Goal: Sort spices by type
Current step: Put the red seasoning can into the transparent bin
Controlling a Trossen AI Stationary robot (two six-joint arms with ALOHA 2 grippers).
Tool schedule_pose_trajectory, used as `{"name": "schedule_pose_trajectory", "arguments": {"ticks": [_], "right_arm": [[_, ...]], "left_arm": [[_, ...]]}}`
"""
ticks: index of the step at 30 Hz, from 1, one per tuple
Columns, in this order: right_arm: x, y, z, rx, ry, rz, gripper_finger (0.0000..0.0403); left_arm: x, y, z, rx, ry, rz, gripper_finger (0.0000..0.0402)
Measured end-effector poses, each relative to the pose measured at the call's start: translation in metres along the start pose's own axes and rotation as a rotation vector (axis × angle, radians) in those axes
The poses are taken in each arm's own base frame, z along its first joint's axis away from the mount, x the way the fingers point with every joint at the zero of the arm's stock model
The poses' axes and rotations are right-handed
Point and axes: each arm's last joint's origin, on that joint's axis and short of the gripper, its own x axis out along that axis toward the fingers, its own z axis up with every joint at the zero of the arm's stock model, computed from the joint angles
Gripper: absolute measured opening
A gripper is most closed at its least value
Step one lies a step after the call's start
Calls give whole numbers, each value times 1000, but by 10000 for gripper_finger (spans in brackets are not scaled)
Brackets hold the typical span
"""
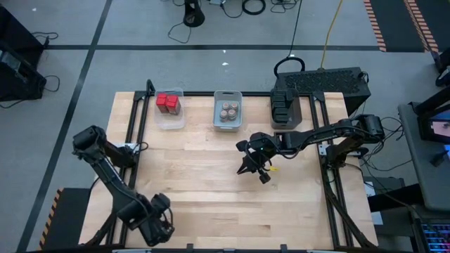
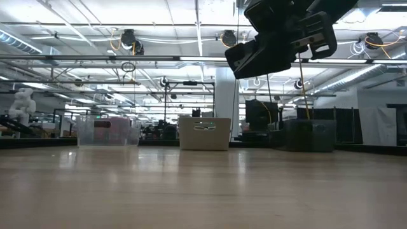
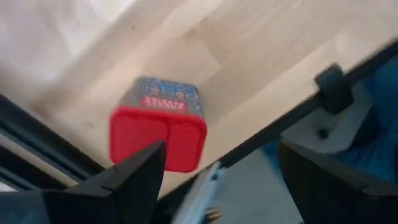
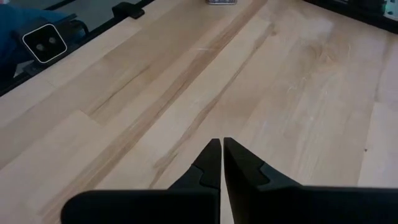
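Red-lidded boxy spice (image 3: 158, 127) with a patterned label lies on the table edge below the left pincer's (image 3: 217, 180) spread fingers.

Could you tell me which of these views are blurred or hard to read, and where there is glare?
Left wrist view: motion-blurred, the red spice box and the left gripper soft-edged. Low view: the right gripper is a dark silhouette against bright ceiling lights, and the bins are small. Right wrist view: sharp, with a pale sheen on the table. High view: evenly lit.
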Motion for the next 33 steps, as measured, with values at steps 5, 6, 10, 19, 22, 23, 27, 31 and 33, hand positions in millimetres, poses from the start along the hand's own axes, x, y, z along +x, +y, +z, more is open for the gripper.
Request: {"name": "schedule_pose_trajectory", "arguments": {"ticks": [5, 6, 10, 19, 22, 23, 27, 31, 33], "right_arm": [[0, -1, 1, -9, -12, -10, 0], [0, -1, 2, -11, -18, -14, 0], [-1, -5, 6, 7, -60, -39, 0], [-3, -11, 8, 110, -84, -114, 0], [-3, -13, 7, 165, -66, -181, 0], [-3, -13, 7, 182, -63, -196, 0], [-3, -14, 7, 240, -65, -227, 0], [-3, -14, 7, 276, -69, -228, 0], [-3, -14, 7, 288, -72, -248, 0]], "left_arm": [[-9, -1, 14, 309, 7, 39, 309], [-11, -2, 14, 379, 14, 34, 309], [-13, -2, 17, 571, 50, 31, 309], [-14, 5, 20, 762, 39, 110, 309], [-14, 4, 18, 852, 31, 95, 309], [-13, 4, 16, 890, 34, 96, 309], [-12, 10, 4, 1019, 43, 131, 309], [-11, 16, -9, 1127, 52, 157, 309], [-10, 18, -16, 1189, 58, 160, 309]]}}
